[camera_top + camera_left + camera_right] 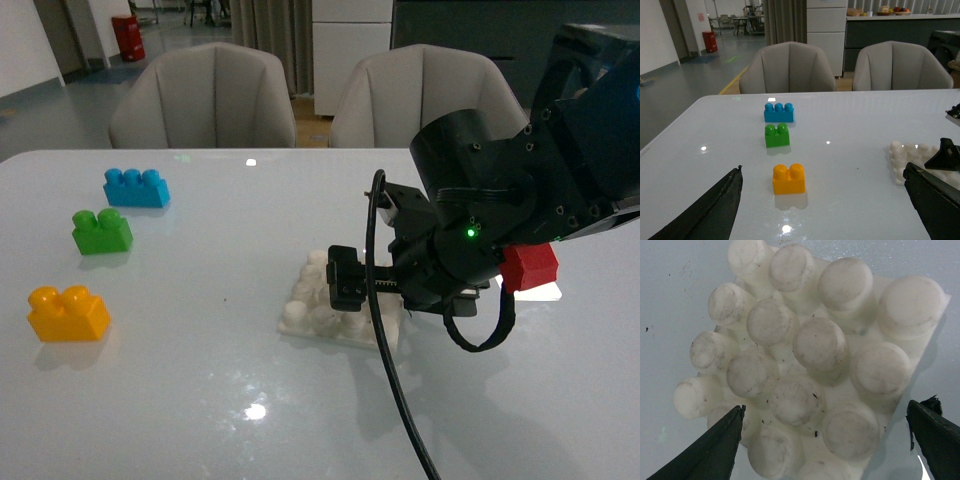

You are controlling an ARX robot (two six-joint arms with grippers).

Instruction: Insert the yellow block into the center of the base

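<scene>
The yellow block (67,312) lies on the white table at the front left, studs up, with nothing touching it. In the left wrist view the yellow block (789,179) sits ahead of my open left gripper (822,172), nearer its left finger and apart from both fingers (715,205). The white studded base (320,310) lies mid-table, partly hidden by my right arm (480,230). My right gripper (825,410) hovers open just above the base (810,345), holding nothing. The left gripper is out of the front view.
A green brick (101,231) and a blue brick (136,187) sit in a row behind the yellow block. A red block (530,268) rests on a flat white rectangle (548,293) behind my right arm. Two grey chairs (205,95) stand beyond the table's far edge.
</scene>
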